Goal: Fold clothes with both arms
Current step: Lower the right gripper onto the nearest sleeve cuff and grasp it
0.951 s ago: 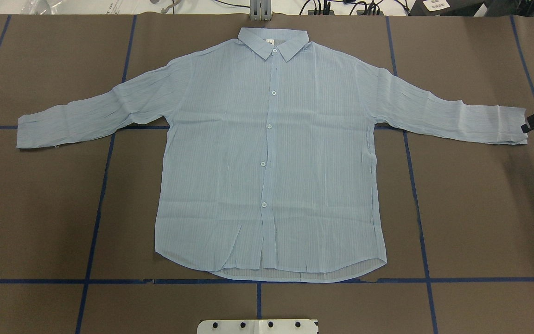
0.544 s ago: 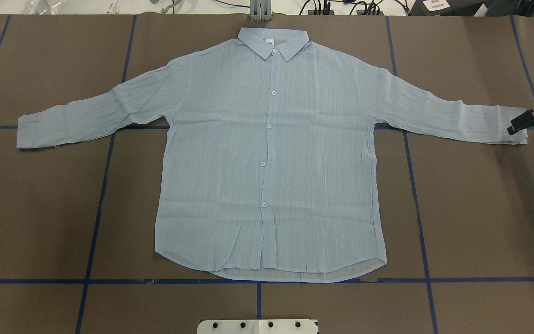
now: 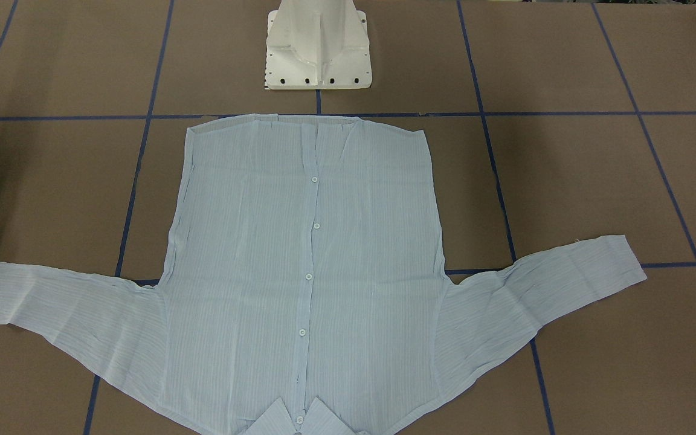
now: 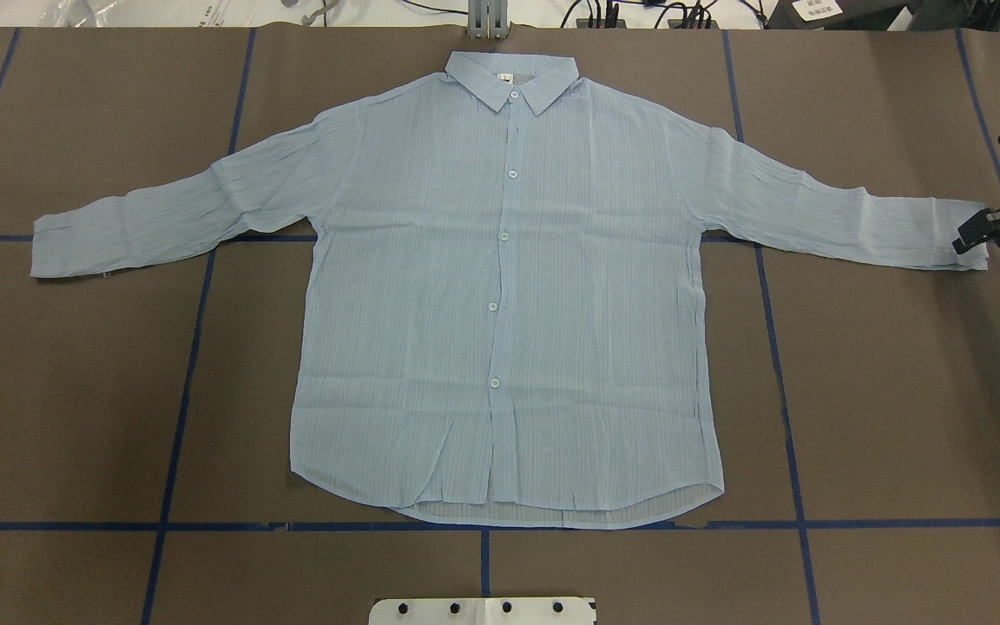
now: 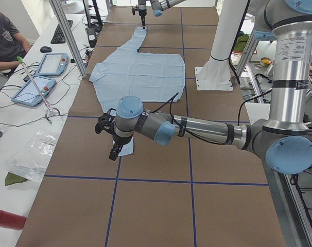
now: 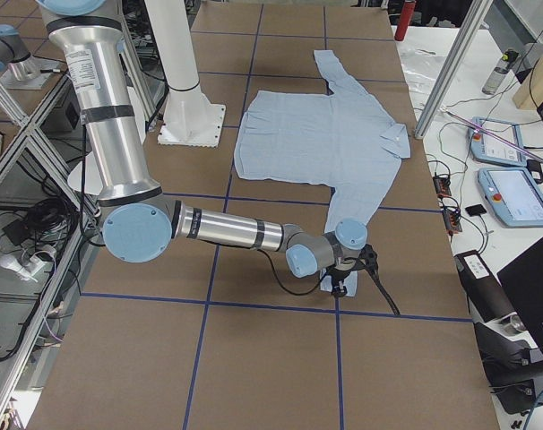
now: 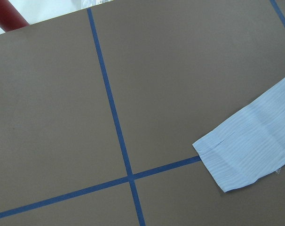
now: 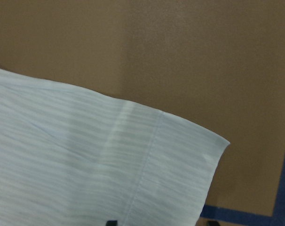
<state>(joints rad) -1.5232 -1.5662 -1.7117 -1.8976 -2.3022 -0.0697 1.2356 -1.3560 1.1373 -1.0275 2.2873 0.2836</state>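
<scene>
your right gripper point(image 4: 973, 236) has crept onto the cuff point(image 4: 943, 233) of the shirt point(image 4: 500, 304); whether it is wide or closed cannot be told. sleeve grasp seems in hand: next, pinch the cuff and fold inward.

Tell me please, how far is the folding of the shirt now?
Done: nothing is folded yet; the shirt lies flat and buttoned, with both sleeves spread out. In hand: the right gripper is at the right cuff and the left gripper is near the left cuff; no grasp can be confirmed. Left: every fold.
</scene>
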